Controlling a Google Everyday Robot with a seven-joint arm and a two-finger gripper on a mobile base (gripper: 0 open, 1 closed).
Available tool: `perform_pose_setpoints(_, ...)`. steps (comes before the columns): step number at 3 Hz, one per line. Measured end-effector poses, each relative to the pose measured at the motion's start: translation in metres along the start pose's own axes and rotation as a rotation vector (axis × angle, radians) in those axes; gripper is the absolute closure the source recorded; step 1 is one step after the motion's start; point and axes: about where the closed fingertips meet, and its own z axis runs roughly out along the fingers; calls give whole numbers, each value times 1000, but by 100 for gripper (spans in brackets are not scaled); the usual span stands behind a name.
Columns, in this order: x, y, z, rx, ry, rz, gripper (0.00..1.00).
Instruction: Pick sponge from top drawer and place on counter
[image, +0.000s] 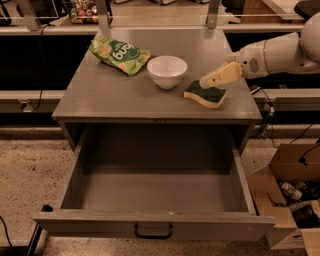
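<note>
The sponge (205, 95), dark green face up over pale yellow foam, lies flat on the counter (125, 95) near its right front, just right of a white bowl. My gripper (205, 83) reaches in from the right on a white arm, and its tip sits right over the sponge's top, touching it or just above it. The top drawer (155, 190) is pulled fully open below the counter. It is empty inside, with its dark pull handle (153, 231) on the front panel.
A white bowl (167, 71) stands mid-counter and a green snack bag (119, 52) lies at the back left. A cardboard box (292, 200) with clutter sits on the floor to the right of the drawer. Cables hang at the cabinet's right side.
</note>
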Motion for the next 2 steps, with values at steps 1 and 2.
perform_pose_setpoints(1,1,9,-16,-29,14,-91,0)
perform_pose_setpoints(2,6,28,-40,-7,20,-212,0)
